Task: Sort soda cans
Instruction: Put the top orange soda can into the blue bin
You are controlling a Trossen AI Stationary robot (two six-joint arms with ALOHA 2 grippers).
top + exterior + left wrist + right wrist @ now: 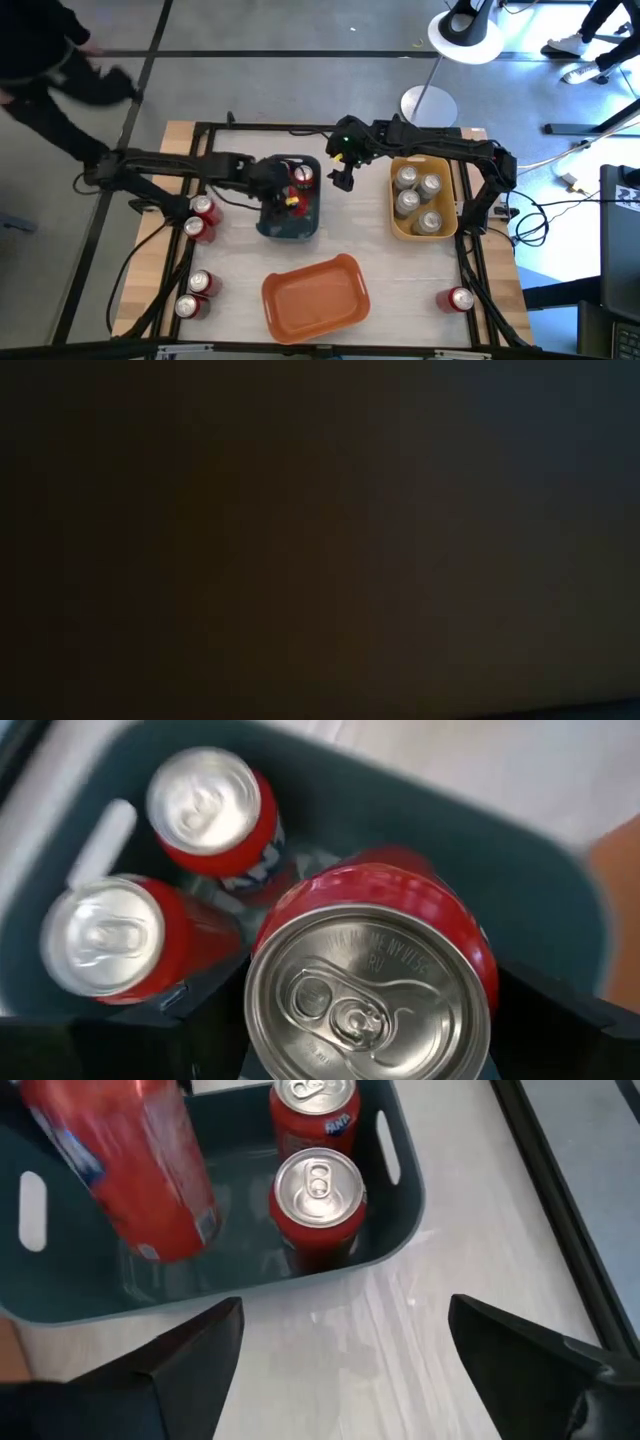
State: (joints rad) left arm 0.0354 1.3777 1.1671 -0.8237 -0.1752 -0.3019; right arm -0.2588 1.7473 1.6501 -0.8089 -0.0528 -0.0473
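A dark teal bin (290, 232) at the table's middle holds two upright red cans (205, 805) (105, 935). My left gripper (285, 195) reaches over it from the left, shut on a third red can (370, 1000). My right gripper (343, 178) hovers open beside the bin's far right corner, over bare table (340, 1370). A yellow bin (393, 200) on the right holds several silver cans (405, 178). Several red cans (205, 210) (190, 305) stand on the table's left side, and one (458, 298) at the near right. The low view is dark. My left gripper holds the red can by its side wall (290, 910), just below the top rim, pinched between the two fingers (200, 1010). The fingers point down from above. The can (140, 1170) hangs tilted in the air above the teal bin.
An orange bin (270, 300) lies at the table's near middle. A dark frame (200, 128) runs around the table. A person in dark clothes (60, 80) is beyond the far left corner. Bare tabletop (400, 280) lies between the orange bin and the near right can.
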